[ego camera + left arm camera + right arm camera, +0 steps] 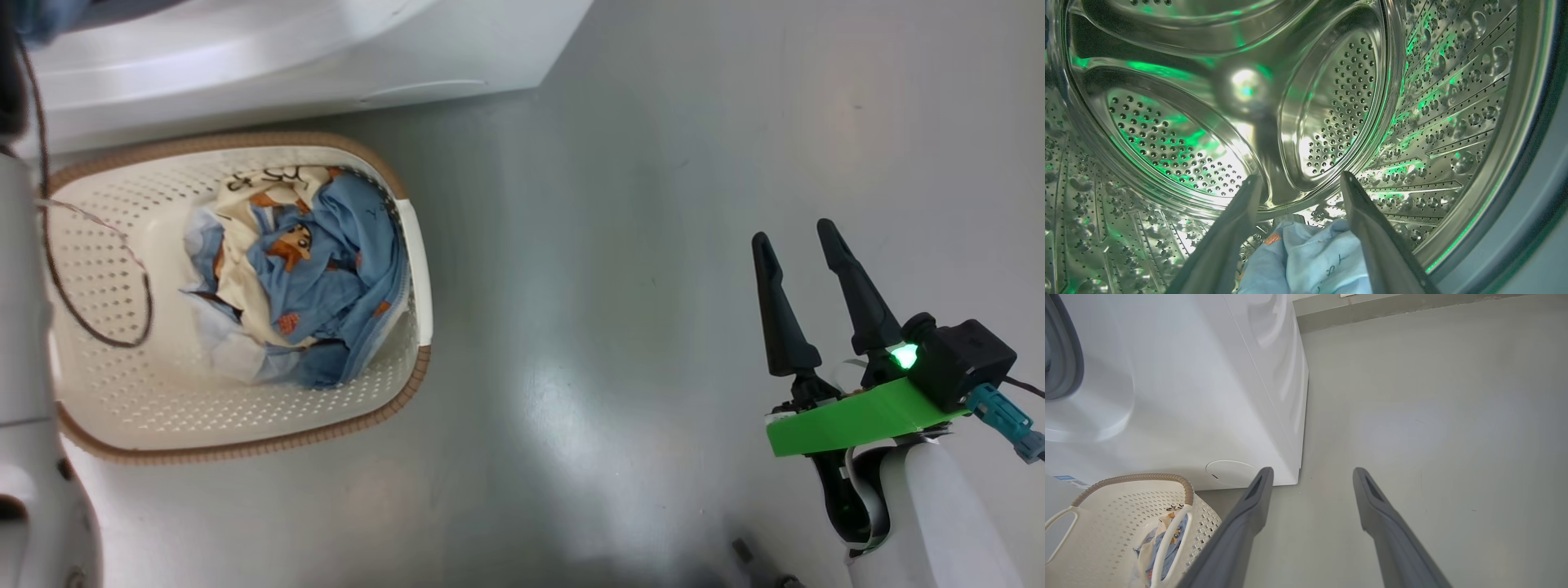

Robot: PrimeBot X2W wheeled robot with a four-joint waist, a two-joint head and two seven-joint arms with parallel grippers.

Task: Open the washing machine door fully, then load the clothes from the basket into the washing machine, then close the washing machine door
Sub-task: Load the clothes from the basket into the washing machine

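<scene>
One basket [122, 392], one washing machine [1188, 396].

Two long black tapered fingers [780, 318] on the right gripper [793, 229], bright green bracket [857, 416] and white forearm [939, 506] beneath. Black box [967, 359] glowing green, teal plug [1000, 416] at its five o'clock.

A laundry area: white washing machine [1188, 396], basket [106, 384], grey floor [653, 245].

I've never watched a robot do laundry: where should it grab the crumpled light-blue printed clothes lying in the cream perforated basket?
Probably a raised fold on top of the crumpled light-blue printed clothes, pinched from straight above. The heap lies deep in the cream perforated plastic basket, whose walls block any sideways approach.
</scene>
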